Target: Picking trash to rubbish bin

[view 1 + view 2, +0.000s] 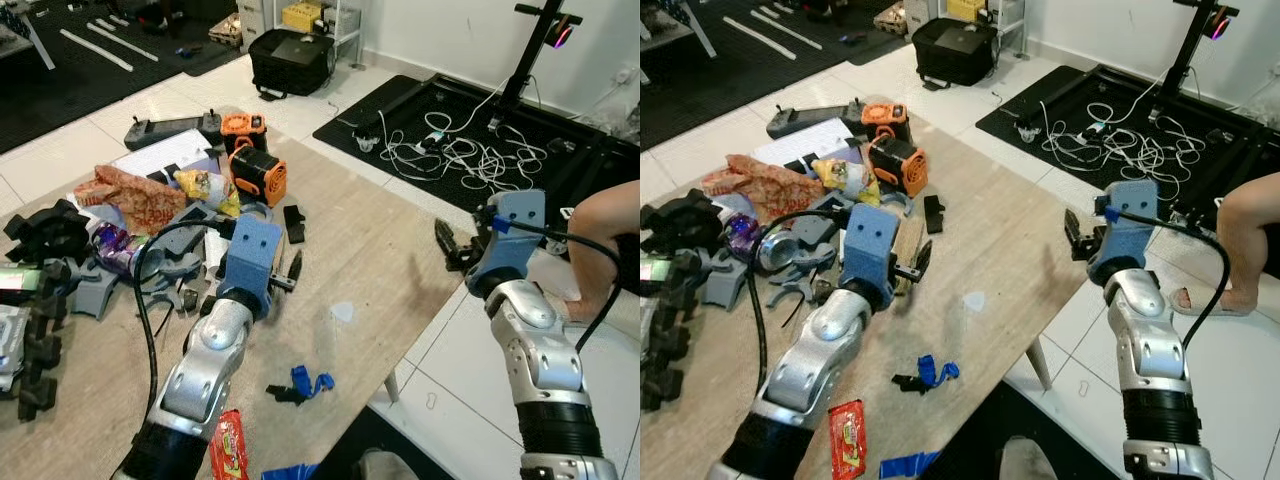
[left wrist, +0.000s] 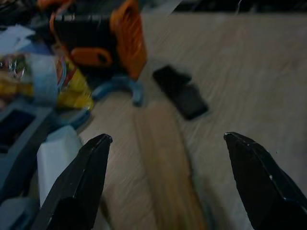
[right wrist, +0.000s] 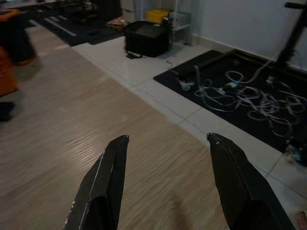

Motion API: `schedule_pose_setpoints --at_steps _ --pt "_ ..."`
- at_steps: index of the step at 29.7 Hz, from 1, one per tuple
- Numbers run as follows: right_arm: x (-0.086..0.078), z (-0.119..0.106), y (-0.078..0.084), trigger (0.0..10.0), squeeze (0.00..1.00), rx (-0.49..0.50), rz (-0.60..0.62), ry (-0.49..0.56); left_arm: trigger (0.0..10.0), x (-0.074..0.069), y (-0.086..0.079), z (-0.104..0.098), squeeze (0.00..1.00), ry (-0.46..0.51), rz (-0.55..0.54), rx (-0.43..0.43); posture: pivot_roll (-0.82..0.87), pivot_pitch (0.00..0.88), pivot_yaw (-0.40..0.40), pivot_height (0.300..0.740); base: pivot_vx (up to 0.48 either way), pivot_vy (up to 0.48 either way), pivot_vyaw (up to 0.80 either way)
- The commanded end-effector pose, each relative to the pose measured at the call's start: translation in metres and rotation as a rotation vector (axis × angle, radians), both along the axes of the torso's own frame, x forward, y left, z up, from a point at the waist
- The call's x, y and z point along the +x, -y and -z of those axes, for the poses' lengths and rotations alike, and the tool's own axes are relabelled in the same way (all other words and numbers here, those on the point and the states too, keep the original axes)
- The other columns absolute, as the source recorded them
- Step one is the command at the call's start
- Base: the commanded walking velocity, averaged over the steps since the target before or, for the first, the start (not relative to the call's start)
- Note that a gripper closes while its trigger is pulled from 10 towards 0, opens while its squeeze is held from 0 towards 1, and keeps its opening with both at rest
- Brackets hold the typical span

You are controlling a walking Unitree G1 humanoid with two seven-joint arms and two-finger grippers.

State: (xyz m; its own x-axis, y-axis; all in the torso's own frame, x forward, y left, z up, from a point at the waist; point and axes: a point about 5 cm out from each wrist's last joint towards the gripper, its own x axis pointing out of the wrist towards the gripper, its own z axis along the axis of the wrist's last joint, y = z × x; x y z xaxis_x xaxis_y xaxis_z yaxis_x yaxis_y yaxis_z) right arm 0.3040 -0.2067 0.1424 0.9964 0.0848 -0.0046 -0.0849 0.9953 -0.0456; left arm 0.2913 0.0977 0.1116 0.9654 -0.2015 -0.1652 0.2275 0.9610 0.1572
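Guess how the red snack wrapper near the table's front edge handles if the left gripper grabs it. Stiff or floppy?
Probably floppy and light: the red snack wrapper lies flat and thin on the table. Its glossy film may slip between the fingers. A push would likely slide it rather than roll it. The left gripper is open, further up the table.

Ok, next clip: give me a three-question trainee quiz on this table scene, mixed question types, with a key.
1. True or false: the left tool is shut on a wrapper.
2. Multiple choice: the red snack packet lies
A. beside the left arm, at the table's near edge
B. on the floor by the white cables
C. on top of the orange fan
3. Fill in: the right tool hovers at the table's right edge with its fingers ____.

Key: 1 false, its fingers stand apart with nothing between them; 2 A; 3 open.
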Motion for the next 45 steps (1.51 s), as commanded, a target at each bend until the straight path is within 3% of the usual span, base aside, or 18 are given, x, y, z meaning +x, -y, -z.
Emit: schedule_pose_setpoints --at_steps 1,6,12,17,22,28,29,32,34,40,45 --pt "-0.005 0.002 -0.006 10.0 0.00 0.001 -0.027 -0.004 10.0 0.006 -0.005 0.009 0.00 -0.047 -0.074 0.031 -0.23 0.000 0.069 0.740 0.000 0.000 0.00" --pt "-0.011 0.005 -0.009 10.0 0.00 0.000 -0.034 -0.012 10.0 0.015 -0.013 0.013 0.00 -0.086 -0.169 0.021 -0.24 0.000 0.081 0.740 0.000 0.000 0.00" --pt "-0.015 0.006 -0.009 10.0 0.00 0.000 -0.028 -0.017 10.0 0.026 -0.021 0.009 0.00 -0.097 -0.302 -0.069 -0.24 0.000 0.085 0.740 0.000 0.000 0.00" --pt "-0.017 0.006 -0.010 10.0 0.00 -0.002 -0.030 -0.021 10.0 0.029 -0.026 0.013 0.00 -0.109 -0.357 -0.036 -0.25 0.000 0.085 0.740 0.000 0.000 0.00" --pt "-0.019 0.006 -0.011 10.0 0.00 -0.001 -0.030 -0.025 10.0 0.027 -0.030 0.028 0.00 -0.181 -0.389 0.026 -0.25 0.000 0.087 0.740 0.000 0.000 0.00" --pt "-0.020 0.006 -0.011 10.0 0.00 -0.001 -0.024 -0.026 10.0 0.025 -0.031 0.038 0.00 -0.242 -0.395 0.042 -0.25 0.000 0.091 0.740 0.000 0.000 0.00" --pt "-0.020 0.006 -0.010 10.0 0.00 -0.001 -0.020 -0.027 0.0 0.022 -0.029 0.047 0.00 -0.303 -0.380 0.023 -0.25 0.000 0.092 0.740 0.000 0.000 0.00" --pt "-0.020 0.006 -0.010 10.0 0.00 -0.002 -0.018 -0.028 0.0 0.020 -0.028 0.052 0.00 -0.338 -0.376 0.003 -0.25 0.001 0.094 0.740 0.000 0.000 0.00" --pt "-0.020 0.007 -0.010 10.0 0.00 -0.002 -0.014 -0.031 0.0 0.019 -0.026 0.052 0.13 -0.345 -0.365 -0.033 -0.25 0.003 0.095 0.740 0.000 0.000 0.00" --pt "-0.019 0.008 -0.009 10.0 0.00 -0.003 -0.008 -0.036 0.0 0.022 -0.027 0.042 0.13 -0.309 -0.369 -0.099 -0.25 0.001 0.091 0.740 0.000 0.000 0.00" --pt "-0.019 0.007 -0.008 10.0 0.00 -0.002 -0.009 -0.036 0.0 0.030 -0.026 0.023 0.12 -0.213 -0.329 -0.209 -0.24 0.000 0.089 0.740 0.000 0.000 0.00"
